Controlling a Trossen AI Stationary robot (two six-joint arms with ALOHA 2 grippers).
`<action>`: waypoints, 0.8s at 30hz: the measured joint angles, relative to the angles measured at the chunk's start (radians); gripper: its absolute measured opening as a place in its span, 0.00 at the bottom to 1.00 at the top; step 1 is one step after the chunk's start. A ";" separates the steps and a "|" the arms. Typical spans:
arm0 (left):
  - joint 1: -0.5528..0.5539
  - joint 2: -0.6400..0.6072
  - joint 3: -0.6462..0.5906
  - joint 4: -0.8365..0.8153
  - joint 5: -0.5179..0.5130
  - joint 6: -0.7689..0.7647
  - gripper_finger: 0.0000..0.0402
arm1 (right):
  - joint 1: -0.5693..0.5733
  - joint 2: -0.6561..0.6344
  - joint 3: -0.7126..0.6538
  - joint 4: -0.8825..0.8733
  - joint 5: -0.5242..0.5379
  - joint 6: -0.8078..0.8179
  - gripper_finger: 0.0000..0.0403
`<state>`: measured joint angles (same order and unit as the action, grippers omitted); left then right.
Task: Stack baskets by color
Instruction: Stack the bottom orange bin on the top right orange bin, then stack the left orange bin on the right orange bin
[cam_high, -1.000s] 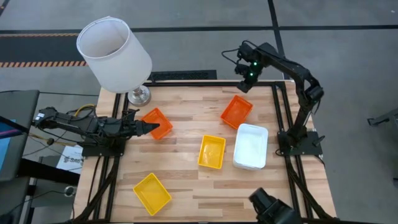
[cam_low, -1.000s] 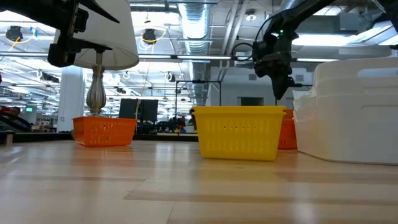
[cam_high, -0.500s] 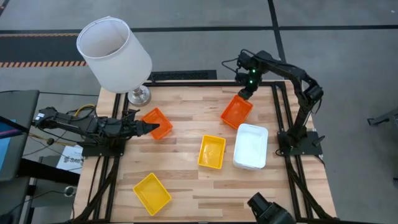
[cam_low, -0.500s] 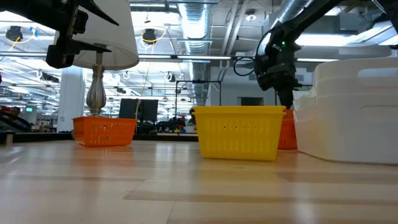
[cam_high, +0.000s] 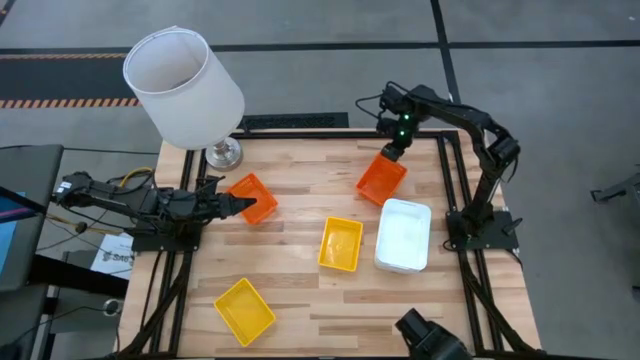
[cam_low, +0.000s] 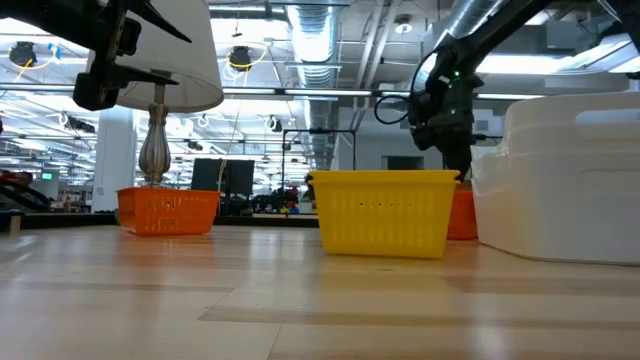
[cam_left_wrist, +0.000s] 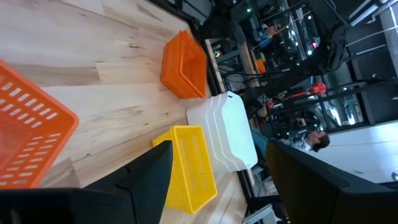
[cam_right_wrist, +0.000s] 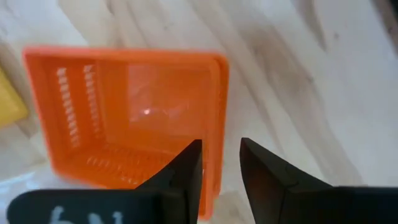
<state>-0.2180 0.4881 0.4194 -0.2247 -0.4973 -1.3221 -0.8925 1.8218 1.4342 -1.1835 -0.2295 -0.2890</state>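
Note:
Two orange baskets rest on their bottoms: one at the far right (cam_high: 381, 178), one at the left (cam_high: 252, 198). One yellow basket (cam_high: 340, 243) stands mid-table, another (cam_high: 245, 310) at the near left. White baskets (cam_high: 403, 235) sit nested at the right. My right gripper (cam_right_wrist: 221, 144) points down, open, one finger inside and one outside the far-right orange basket's far wall (cam_right_wrist: 219, 112), with a gap on both sides. My left gripper (cam_high: 243, 207) hovers open above the left orange basket (cam_left_wrist: 25, 137).
A lamp with a large white shade (cam_high: 182, 88) stands at the table's far left corner, its foot (cam_high: 222, 153) just behind the left orange basket. Bare wood lies along the near right and the middle of the table (cam_high: 330, 300).
My right gripper has come down toward the far-right orange basket, and its fingers now reach that basket's far wall. The baskets have kept their places.

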 joint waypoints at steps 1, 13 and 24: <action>0.000 0.000 0.000 -0.004 0.000 -0.002 0.61 | 0.000 0.001 -0.001 0.015 0.000 0.002 0.31; 0.000 0.000 0.000 -0.006 -0.002 -0.010 0.61 | 0.058 -0.005 0.117 0.026 -0.094 0.090 0.30; 0.000 0.000 0.000 -0.002 -0.005 -0.010 0.61 | 0.397 -0.002 0.318 0.372 0.096 0.361 0.30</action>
<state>-0.2180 0.4881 0.4194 -0.2268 -0.5018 -1.3323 -0.4955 1.8195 1.7524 -0.8117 -0.1339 0.0724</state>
